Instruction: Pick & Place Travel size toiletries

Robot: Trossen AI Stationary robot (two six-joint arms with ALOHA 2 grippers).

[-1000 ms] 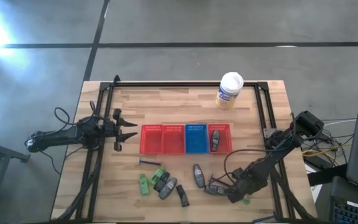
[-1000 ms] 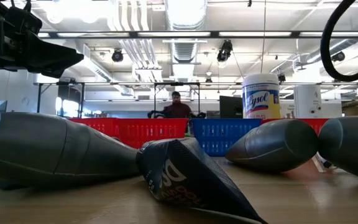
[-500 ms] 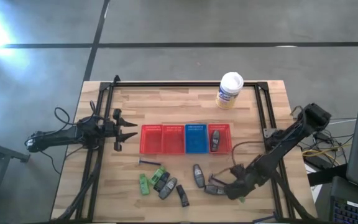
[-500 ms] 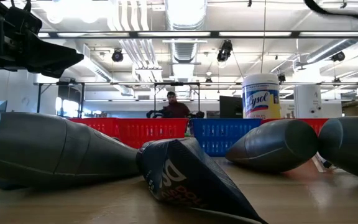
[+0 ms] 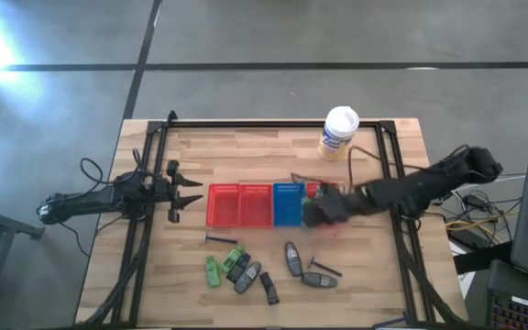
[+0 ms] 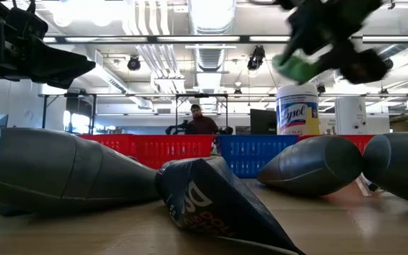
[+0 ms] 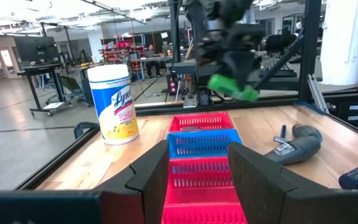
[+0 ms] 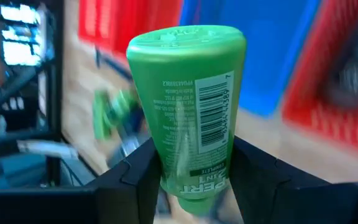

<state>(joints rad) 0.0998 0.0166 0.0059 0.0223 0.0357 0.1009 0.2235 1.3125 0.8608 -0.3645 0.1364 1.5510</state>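
Wooden slats make up the counter (image 5: 246, 156), framed by black rails, with a row of red and blue mesh baskets (image 5: 275, 203) across its middle and a large white tub with a yellow label (image 5: 339, 134) near the far edge. The right gripper (image 5: 322, 210) hangs above the baskets at the right end of the row, its fingers (image 8: 135, 177) closed on a small bright green plastic bottle (image 8: 186, 106), base end outward. One dark grey oval tube (image 7: 190, 129) already lies in the end red basket. More green bottles, grey tubes (image 5: 292, 258) and thin black sticks lie on the near part of the counter. The left gripper (image 5: 191, 192) waits at the left end of the row, fingers partly open and empty.

Risk: the bottle is pinched near its cap end, so it could twist or slip out, landing on a basket rim or in the wrong compartment.
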